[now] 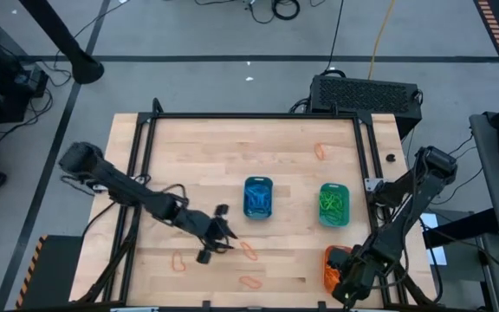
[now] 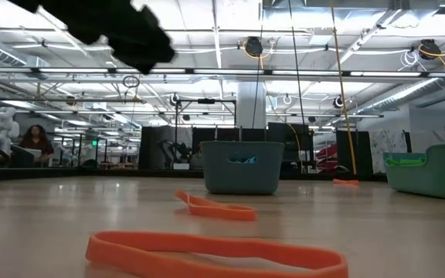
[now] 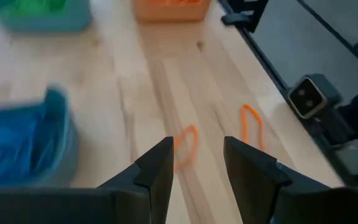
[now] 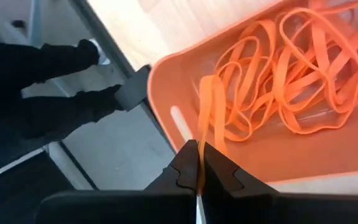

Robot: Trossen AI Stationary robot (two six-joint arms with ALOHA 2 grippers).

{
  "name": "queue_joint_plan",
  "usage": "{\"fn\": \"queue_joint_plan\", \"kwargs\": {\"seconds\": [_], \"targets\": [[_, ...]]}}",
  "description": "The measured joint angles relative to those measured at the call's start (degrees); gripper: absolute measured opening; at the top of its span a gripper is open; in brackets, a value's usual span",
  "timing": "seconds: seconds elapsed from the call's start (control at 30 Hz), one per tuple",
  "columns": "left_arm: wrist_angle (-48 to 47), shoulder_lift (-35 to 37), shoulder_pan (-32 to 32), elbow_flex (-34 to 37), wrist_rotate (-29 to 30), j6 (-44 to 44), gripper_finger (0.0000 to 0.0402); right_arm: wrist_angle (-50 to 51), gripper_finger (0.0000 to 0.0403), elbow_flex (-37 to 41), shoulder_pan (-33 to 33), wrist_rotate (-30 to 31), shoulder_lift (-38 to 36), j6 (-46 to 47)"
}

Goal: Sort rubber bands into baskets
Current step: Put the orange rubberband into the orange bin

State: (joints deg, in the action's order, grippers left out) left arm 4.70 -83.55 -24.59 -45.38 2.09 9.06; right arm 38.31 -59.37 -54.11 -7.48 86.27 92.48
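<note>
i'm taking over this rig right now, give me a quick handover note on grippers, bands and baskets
Right gripper: shut on an orange band, at the orange basket, which already holds a pile of orange bands.
Left gripper: open, empty, over the table above a loose orange band.
Done: blue basket holds blue bands, green basket holds green ones.
Left: drop the held band; four orange bands lie loose on the table, three near the front and one near the back.

Blue basket (image 3: 20, 146) blurred, cut by frame edge; orange basket (image 1: 334, 264) half hidden under right arm.
</note>
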Motion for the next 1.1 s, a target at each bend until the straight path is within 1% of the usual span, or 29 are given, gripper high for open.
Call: {"fn": "queue_joint_plan", "kwargs": {"seconds": [0.1, 0.2, 0.27, 0.37, 0.47, 0.57, 0.63, 0.73, 0.83, 0.9, 0.97, 1.1], "targets": [[6.26, -6.82, 0.11, -1.90, 0.00, -5.67, 0.0148, 0.25, 0.0000, 0.00, 0.00, -0.05, 1.21, 1.06], [6.81, -12.72, 0.29, -4.08, 0.00, -9.63, 0.0148, 1.64, 0.0001, 0.02, 0.00, -0.31, 1.61, 2.82], [6.68, -15.49, 0.57, -4.88, -0.02, -10.77, 0.0148, 1.24, 0.0012, 0.02, 0.00, -0.32, 1.55, 2.87], [6.97, -18.92, 1.13, -6.11, -0.01, -10.93, 0.0148, 1.24, 0.0046, 0.02, 0.00, -0.42, 1.47, 2.63], [6.92, -22.17, 1.93, -7.19, -0.33, -10.93, 0.0148, 1.07, 0.0094, 0.02, 0.00, -1.51, 1.45, 1.64], [6.75, -25.45, 2.71, -8.29, -2.94, -10.48, 0.0148, 0.61, 0.0143, 0.02, 0.00, -1.69, 1.41, -0.25], [6.61, -27.00, 2.93, -8.69, -3.62, -9.48, 0.0148, 0.60, 0.0170, 0.02, 0.00, -1.71, 1.40, -1.70], [6.79, -28.05, 3.10, -9.48, -3.67, -9.34, 0.0148, 0.61, 0.0199, 0.02, 0.00, -1.72, 1.39, -2.72], [5.43, -28.06, 3.16, -10.05, -3.69, -8.08, 0.0146, -0.46, 0.0214, 0.02, 0.00, -2.61, 1.16, -2.66], [4.87, -28.02, 3.16, -10.13, -4.18, -7.35, 0.0136, -1.62, 0.0219, 0.02, 0.00, -3.46, 0.52, -1.56], [4.32, -27.99, 3.22, -10.14, -5.47, -6.18, 0.0115, -3.32, 0.0219, 0.02, 0.00, -3.31, -0.39, 0.16], [3.75, -27.95, 3.20, -10.17, -7.33, -0.98, 0.0044, -7.69, 0.0214, 0.02, -0.83, -1.60, -2.20, 2.74]]}}
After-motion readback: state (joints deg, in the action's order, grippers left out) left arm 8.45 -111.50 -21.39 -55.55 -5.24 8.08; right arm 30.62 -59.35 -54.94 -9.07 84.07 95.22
